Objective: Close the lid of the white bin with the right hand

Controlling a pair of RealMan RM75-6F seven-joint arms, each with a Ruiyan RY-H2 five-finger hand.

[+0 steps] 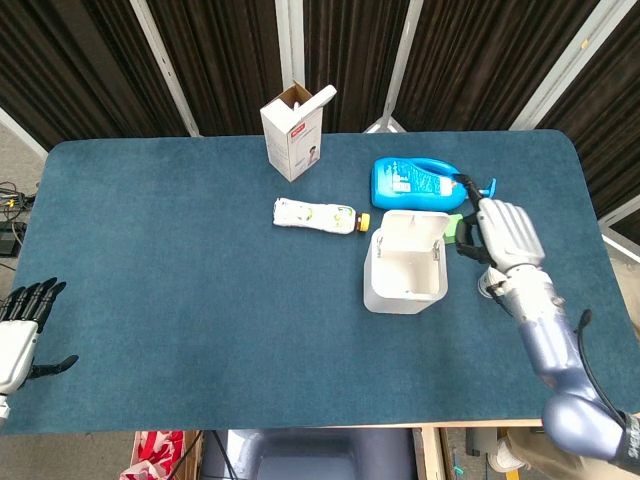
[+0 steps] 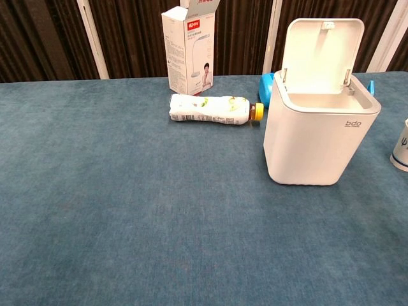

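Nothing of the closing is done yet: the white bin [image 1: 406, 272] sits right of centre on the counter [image 1: 180, 290], its lid [image 2: 320, 51] standing fully upright at the far side, the inside showing.

The right hand [image 1: 497, 232] hovers just beside the bin's far right corner, fingers mostly curled with the index pointing out and holding nothing, not touching the lid as far as the head view shows; the chest view does not catch it. Left to do: get behind or above the lid and push it forward and down until it shuts.

Room is tight back there. A green block [image 1: 456, 228] sits against the bin's far right corner, a blue pump bottle [image 1: 418, 183] just behind, a white cup [image 2: 401, 148] near the right side. A lying bottle [image 1: 317, 215] is near the far left corner, an open carton [image 1: 293, 131] further back.

Left hand [image 1: 20, 330] rests open at the near left edge, well apart.
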